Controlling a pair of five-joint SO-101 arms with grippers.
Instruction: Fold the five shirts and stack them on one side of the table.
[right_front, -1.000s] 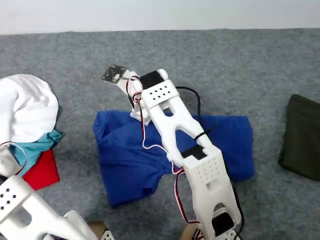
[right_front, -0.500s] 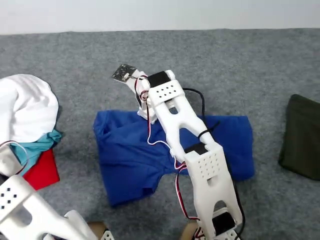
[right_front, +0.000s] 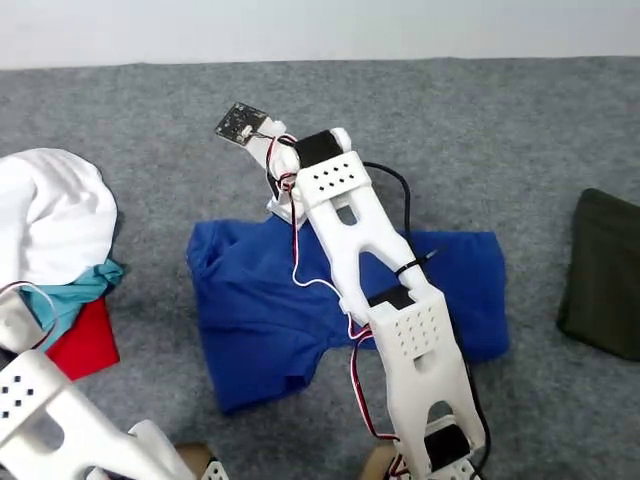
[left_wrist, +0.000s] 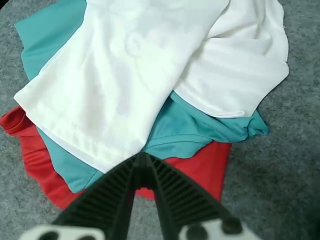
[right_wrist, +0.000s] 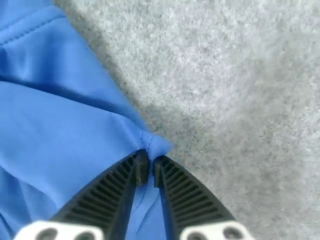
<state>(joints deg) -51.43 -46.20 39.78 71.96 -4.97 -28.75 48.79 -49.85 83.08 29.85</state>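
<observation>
At the far left of the grey table is a loose pile of three shirts. The white shirt lies crumpled on top, the teal shirt shows beneath it, and the red shirt is at the bottom. The high view's left edge cuts off part of the pile. The left gripper is over the pile's near edge, where white, teal and red meet. Its jaws are pressed together, and whether they touch cloth is hard to make out.

In the middle, the blue shirt lies spread out and rumpled. The right arm stretches over it and hides a strip of the cloth. The right gripper is at the shirt's far edge, its jaws clenched on a small fold of the blue hem, with bare table just beyond.

At the far right, well apart from the rest, a dark green shirt lies folded, cut off by the view's right edge.
</observation>
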